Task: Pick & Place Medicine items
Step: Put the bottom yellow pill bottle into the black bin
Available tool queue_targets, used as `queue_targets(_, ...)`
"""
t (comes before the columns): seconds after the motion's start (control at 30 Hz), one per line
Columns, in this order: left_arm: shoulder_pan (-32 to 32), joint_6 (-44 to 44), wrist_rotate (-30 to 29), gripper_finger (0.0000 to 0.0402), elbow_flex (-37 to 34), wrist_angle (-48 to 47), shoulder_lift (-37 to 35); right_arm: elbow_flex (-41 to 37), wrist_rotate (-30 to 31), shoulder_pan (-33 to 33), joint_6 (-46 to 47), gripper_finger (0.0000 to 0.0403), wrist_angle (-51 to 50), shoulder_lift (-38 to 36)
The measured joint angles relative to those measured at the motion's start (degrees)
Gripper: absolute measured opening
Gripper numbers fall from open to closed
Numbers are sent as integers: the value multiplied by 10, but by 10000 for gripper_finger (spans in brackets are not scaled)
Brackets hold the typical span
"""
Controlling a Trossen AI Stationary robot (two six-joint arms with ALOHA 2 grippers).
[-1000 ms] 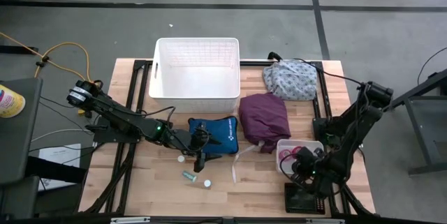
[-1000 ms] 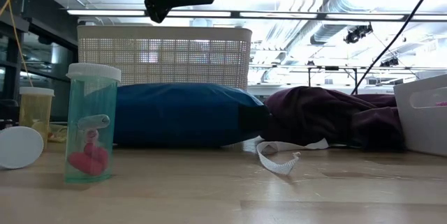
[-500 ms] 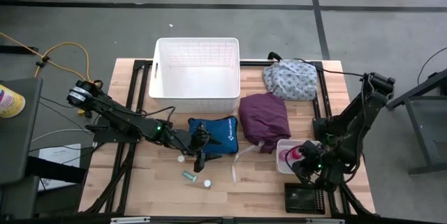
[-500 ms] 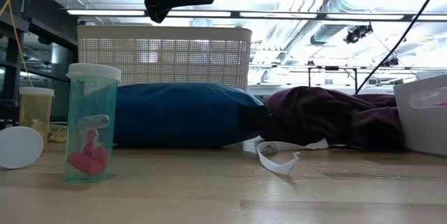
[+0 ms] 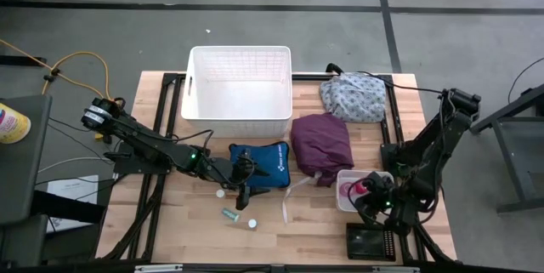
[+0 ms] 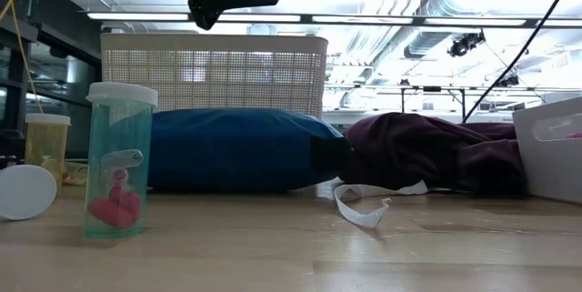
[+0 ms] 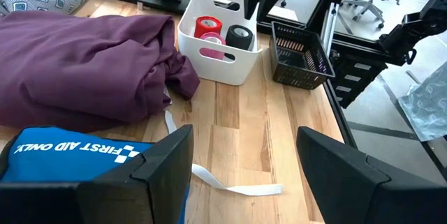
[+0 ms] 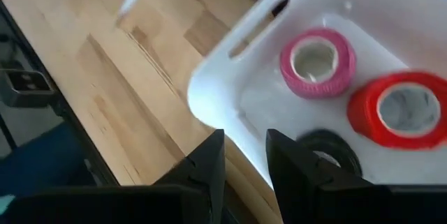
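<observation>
From above, the right gripper (image 5: 371, 195) is seen over the small white bin (image 5: 350, 176) at the table's right front, while the left gripper (image 5: 241, 190) hangs by the blue pouch (image 5: 266, 164), a greenish vial (image 5: 230, 214) and small white caps lying in front of it. At table height, a capped vial (image 6: 118, 160) stands upright with something pink inside. From the left wrist, that arm's fingers (image 7: 165, 160) are spread wide and empty — red roll (image 7: 207, 26) and black roll (image 7: 239, 37) sit in the bin. From the right wrist, narrow-set fingers (image 8: 209, 155) hold nothing, with the pink roll (image 8: 318, 61) just ahead. One roll should be centred between the fingers — clear of the bin wall — before they are closed.
</observation>
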Motion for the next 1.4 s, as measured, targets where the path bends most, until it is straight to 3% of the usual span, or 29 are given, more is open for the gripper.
queue_targets(0.2,0,0,0,247,0,0,0,0,53,-3,-45,93,15,0)
queue_targets(0.43,0,-1,0,247,0,0,0,0,57,-48,-140,93,21,-16)
queue_targets(0.73,0,-1,0,247,0,0,0,0,56,-145,-362,93,99,-68)
queue_targets(1.17,0,-1,0,247,0,0,0,0,13,-304,-629,93,196,-98)
queue_targets(1.4,0,-1,0,247,0,0,0,0,-56,-395,-761,93,257,-98)
